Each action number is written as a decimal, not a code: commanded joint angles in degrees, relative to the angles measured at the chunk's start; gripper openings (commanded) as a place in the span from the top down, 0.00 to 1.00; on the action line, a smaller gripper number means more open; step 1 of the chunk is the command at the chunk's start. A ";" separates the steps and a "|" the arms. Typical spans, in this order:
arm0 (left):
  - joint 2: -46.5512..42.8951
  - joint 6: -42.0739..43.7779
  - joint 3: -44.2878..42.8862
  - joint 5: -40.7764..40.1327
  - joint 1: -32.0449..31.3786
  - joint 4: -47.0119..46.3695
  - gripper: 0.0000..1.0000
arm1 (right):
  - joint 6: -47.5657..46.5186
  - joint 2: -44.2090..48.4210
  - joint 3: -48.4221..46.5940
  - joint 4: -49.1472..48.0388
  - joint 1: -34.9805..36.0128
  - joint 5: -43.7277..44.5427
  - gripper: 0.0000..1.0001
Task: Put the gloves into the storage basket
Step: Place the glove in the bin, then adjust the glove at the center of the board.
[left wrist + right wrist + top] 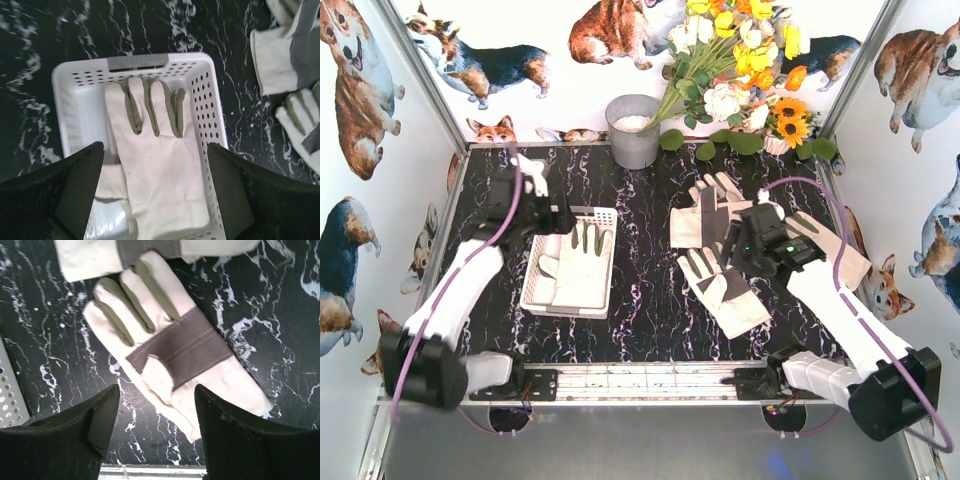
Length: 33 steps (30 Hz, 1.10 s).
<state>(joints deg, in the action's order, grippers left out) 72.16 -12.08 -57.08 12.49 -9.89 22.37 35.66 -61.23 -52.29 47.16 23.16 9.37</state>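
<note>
The left gripper (155, 152) hangs open over the storage basket (135, 62), where one glove (575, 270) lies, and the right gripper (156, 395) is open above a floppy glove (175, 355) on the table (270, 320) that could slip out if pinched only at its edge.

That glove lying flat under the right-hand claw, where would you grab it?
Probably from straight above, pinching the glove at its grey palm patch, beside the folded-over thumb. It lies flat and palm-up on the table, so no edge offers a side grip. The right gripper hangs open over it.
</note>
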 commanded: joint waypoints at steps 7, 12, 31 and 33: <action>-21.72 5.05 10.39 -17.94 2.98 7.36 0.06 | -12.35 -7.48 1.71 -1.34 -10.76 -23.16 0.33; -28.07 5.47 13.31 -21.09 3.64 6.59 0.02 | -14.63 -14.35 1.50 -1.77 -10.76 -26.05 0.34; -25.82 1.25 11.76 -11.49 3.56 4.62 0.15 | -12.55 -21.66 4.22 -7.27 -10.60 -34.89 0.89; -25.08 -1.28 11.64 -8.73 3.24 2.99 0.21 | -9.71 -20.32 4.97 -8.05 -10.44 -36.87 0.99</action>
<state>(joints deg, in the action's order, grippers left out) 46.22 -9.39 -43.44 -2.59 -6.76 28.93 22.41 -83.83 -48.31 42.04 12.53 -22.48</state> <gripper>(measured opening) 0.832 0.089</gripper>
